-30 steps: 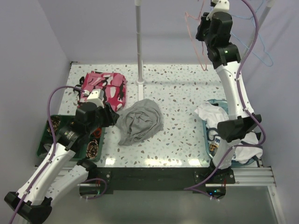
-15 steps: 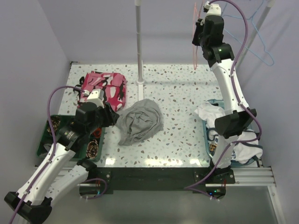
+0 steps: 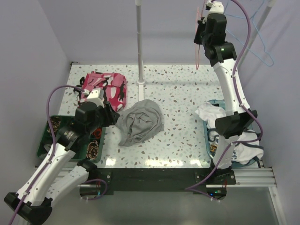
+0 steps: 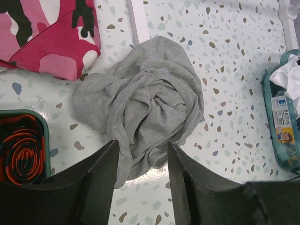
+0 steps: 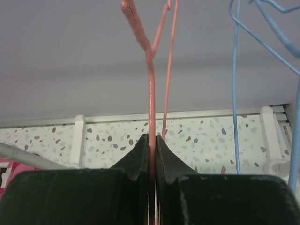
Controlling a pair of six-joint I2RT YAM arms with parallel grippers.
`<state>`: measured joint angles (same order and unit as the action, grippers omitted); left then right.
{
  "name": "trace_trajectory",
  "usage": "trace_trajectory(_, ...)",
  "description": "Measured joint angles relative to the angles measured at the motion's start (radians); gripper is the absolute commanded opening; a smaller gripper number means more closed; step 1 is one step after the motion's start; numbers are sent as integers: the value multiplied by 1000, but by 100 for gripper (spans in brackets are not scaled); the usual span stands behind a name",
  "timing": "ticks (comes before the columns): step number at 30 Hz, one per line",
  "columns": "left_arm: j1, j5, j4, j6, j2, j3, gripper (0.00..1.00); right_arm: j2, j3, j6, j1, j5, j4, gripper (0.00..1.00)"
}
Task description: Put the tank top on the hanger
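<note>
The grey tank top [image 3: 139, 122] lies crumpled on the speckled table, left of centre; it fills the middle of the left wrist view [image 4: 145, 101]. My left gripper [image 3: 112, 115] is open and empty at its left edge, with the fingertips [image 4: 140, 157] well above the near hem. My right gripper [image 3: 202, 28] is raised high at the back right and shut on the thin pink-red wire hanger [image 3: 198, 49], which hangs edge-on below it. In the right wrist view the jaws are clamped on the hanger's wire [image 5: 151, 101] below its hook.
A pink camo garment [image 3: 103, 88] lies back left. A green tray [image 3: 54, 136] sits at the left edge. A teal basin [image 3: 215, 136] with a white garment stands right. A white rack pole [image 3: 139, 44] rises at the back centre. Light blue hangers [image 3: 262, 42] hang back right.
My right arm has turned and lowered with the pink-red hanger, which now hangs edge-on. The left arm and tank top have not moved.
</note>
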<state>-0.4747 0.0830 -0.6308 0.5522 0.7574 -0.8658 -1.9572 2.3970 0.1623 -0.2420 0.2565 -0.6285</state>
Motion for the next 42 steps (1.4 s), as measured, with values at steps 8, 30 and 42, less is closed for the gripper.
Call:
trace_trajectory(8,0,0,0,0,2,-2,50,0,0,-5,0,14,2,0)
trace_trajectory(30,0,4,0,0,3,-10,50,134,-98,-5,-2,2,94,0)
trace_trajectory(42,0,11,0,0,3,-10,50,256,-313,2,-12,-33,147,0)
